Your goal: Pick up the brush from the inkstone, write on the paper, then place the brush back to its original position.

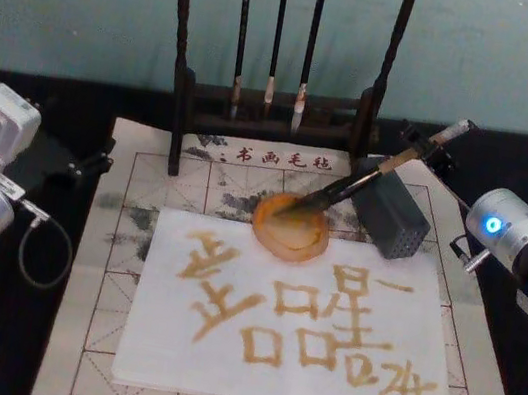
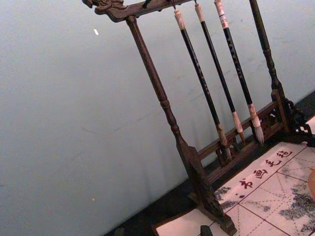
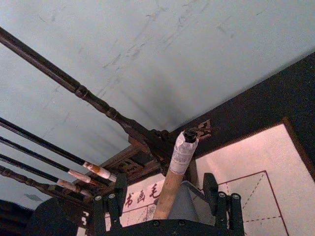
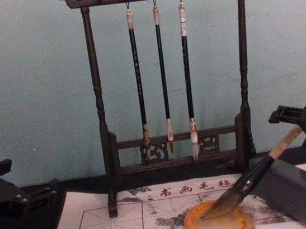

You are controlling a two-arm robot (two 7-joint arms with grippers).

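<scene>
One lettered paper lies toward the table's front edge. The inkstone overlaps its far edge, with the brush tuft in it and the handle leaning on the grey block. I see the right pincer straddling the handle top, fingers apart. The left pincer is parked at the left edge; it is open.

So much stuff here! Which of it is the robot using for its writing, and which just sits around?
In use: brush, tip in the inkstone; paper, already written on; right pincer, open around the brush handle.
Lying about: rack of three thin brushes; grey block; grid mat; left pincer, parked at the left.
</scene>
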